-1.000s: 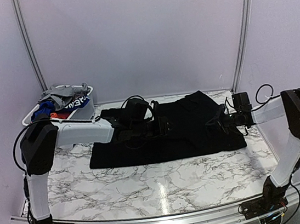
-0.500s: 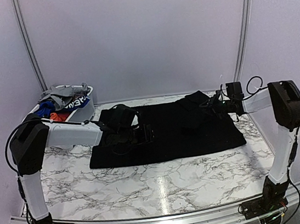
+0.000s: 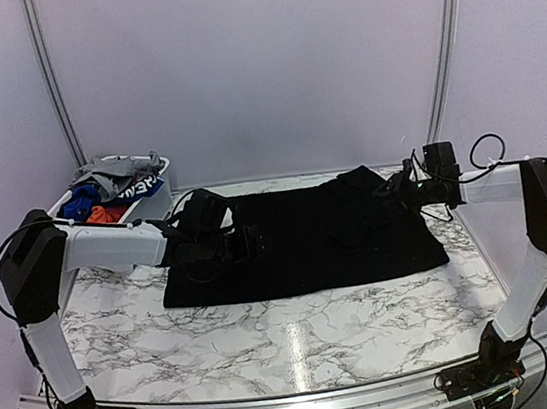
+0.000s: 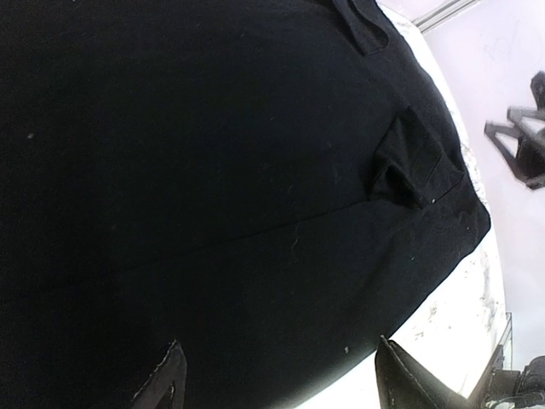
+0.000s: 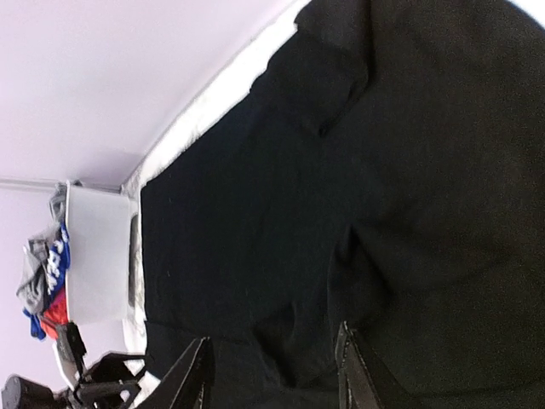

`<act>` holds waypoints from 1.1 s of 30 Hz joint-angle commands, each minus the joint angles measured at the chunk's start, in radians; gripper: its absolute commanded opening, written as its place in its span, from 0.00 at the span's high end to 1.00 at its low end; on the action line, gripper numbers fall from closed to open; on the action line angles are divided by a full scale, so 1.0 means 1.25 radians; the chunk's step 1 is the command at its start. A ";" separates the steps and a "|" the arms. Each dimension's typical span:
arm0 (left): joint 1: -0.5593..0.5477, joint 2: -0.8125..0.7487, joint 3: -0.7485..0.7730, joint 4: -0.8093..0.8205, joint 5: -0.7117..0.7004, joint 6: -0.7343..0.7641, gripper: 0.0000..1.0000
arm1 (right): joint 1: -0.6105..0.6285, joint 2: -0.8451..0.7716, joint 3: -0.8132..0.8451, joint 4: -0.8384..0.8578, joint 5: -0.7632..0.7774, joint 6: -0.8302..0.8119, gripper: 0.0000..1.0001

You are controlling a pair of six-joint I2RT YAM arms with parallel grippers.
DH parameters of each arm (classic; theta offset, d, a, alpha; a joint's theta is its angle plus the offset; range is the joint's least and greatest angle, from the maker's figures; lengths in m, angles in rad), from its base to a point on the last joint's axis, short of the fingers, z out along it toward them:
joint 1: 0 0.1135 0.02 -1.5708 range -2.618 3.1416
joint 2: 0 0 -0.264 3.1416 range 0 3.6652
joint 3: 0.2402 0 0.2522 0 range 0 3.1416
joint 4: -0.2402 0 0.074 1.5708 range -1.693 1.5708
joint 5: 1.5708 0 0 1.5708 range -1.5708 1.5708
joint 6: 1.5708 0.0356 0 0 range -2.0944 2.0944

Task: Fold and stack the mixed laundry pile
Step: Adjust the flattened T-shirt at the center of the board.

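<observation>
Our left end effector (image 4: 281,375) hangs released, fingers spread with nothing between them, and the right end effector (image 5: 272,366) is likewise released. Directly beneath both, the black garment (image 3: 309,245) lies spread on the counter (image 3: 271,336), with one small rumpled flap beyond the left fingers. We judge it soft, limp and light, likely to sag and drag rather than move as one piece, so we would pinch corners or hems, not the middle. Behind the left end effector, the remaining pile (image 3: 114,180) sits in the basket (image 3: 157,202).
</observation>
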 commanded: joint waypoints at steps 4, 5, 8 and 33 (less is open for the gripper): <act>0.014 -0.055 -0.032 -0.032 -0.013 0.017 0.21 | 0.079 0.043 -0.085 0.032 -0.020 0.035 0.50; 0.014 -0.058 -0.035 -0.033 -0.015 0.016 0.21 | 0.088 0.057 -0.080 0.042 -0.019 0.039 0.49; 0.014 -0.062 -0.041 -0.033 -0.021 0.015 0.21 | 0.110 0.111 -0.047 0.056 -0.010 0.046 0.46; 0.026 -0.079 -0.048 -0.061 -0.040 0.016 0.20 | 0.132 0.370 0.349 0.107 -0.079 0.068 0.40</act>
